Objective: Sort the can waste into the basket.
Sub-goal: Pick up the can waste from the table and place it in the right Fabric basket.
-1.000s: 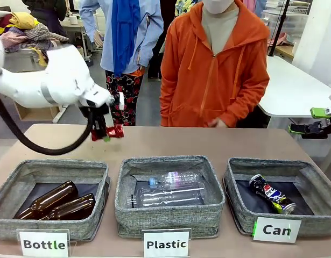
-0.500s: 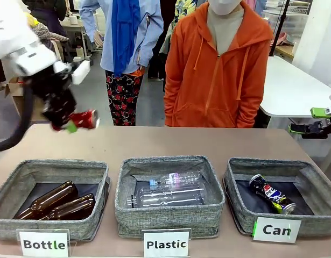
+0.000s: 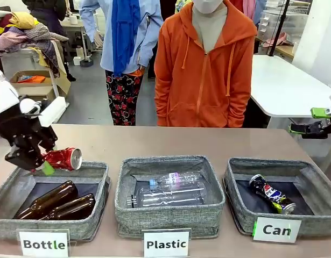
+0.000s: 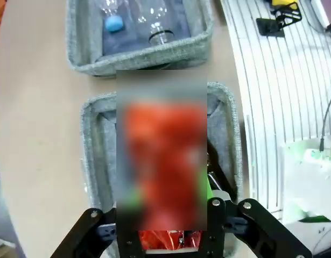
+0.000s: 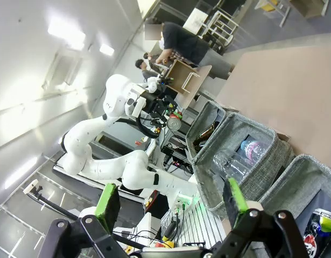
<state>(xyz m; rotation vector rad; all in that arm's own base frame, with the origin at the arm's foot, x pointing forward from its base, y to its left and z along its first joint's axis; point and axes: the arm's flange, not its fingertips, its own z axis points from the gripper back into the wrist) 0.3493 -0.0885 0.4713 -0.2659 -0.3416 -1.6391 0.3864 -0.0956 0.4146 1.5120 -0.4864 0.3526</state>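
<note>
The left gripper, clamped across the crushed red can, holds light, thin, easily deformed metal.

Pepsi can in rightmost basket

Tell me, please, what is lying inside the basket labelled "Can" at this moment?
Inside the Can basket, a dented dark blue Pepsi can lies on the dark base, toward the left side. The front wall hides the nearest strip of the base, so anything there cannot be seen.
</note>
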